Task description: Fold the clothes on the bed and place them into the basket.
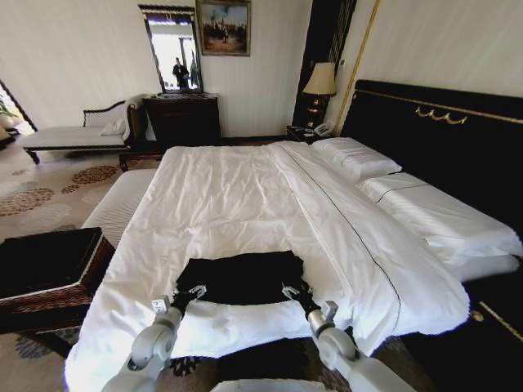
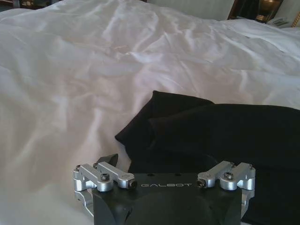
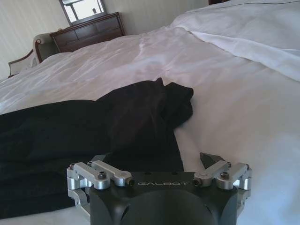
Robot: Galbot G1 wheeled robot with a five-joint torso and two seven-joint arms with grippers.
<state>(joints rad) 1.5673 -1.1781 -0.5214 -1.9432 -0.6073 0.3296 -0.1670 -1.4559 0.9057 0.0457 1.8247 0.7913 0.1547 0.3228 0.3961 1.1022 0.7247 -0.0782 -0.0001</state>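
Observation:
The clothes, one black T-shirt [image 1: 241,276], lie in a roughly rectangular heap on the white duvet of the bed [image 1: 245,196], by its near side edge. My left gripper [image 1: 190,295] stands open at the shirt's near left corner, and my right gripper [image 1: 292,291] stands open at the near right corner. In the left wrist view the black fabric [image 2: 211,131] lies just ahead of the left gripper [image 2: 166,161]. In the right wrist view a bunched sleeve [image 3: 154,103] lies ahead of the right gripper [image 3: 154,160]. The dark wicker basket [image 1: 49,269] stands left of the bed.
A white striped bench [image 1: 114,204] sits between the basket and the bed's far left side. Pillows [image 1: 359,159] and the black headboard [image 1: 441,131] are on the right. A chaise longue [image 1: 73,135] and a dark dresser [image 1: 184,118] stand along the far wall.

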